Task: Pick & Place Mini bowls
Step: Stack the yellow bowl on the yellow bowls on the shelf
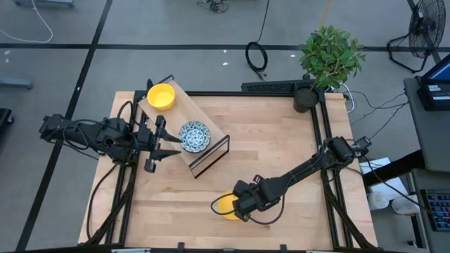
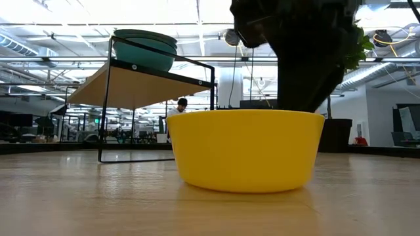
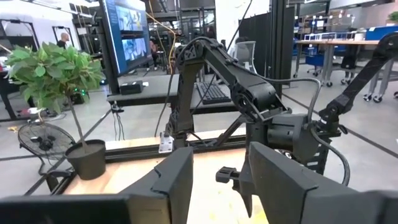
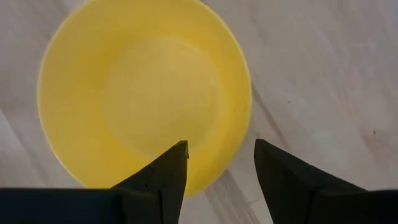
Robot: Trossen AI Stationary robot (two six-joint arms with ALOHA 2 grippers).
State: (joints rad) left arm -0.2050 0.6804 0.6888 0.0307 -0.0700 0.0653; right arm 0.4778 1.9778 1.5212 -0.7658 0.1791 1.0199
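Right gripper (image 4: 216, 163) above yellow bowl (image 4: 144, 93), jaws part open, straddling near rim. Descend straight, pinch rim squarely. Left gripper (image 1: 166, 141) beside rack (image 1: 211, 156), jaws apart, empty.

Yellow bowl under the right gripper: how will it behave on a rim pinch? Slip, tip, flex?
The yellow bowl looks smooth and glossy, so the right gripper, open over its rim, may slip. Its thin wall suggests it is light, probably stiff plastic. The base is narrower than the rim, so an off-centre lift could tip it.
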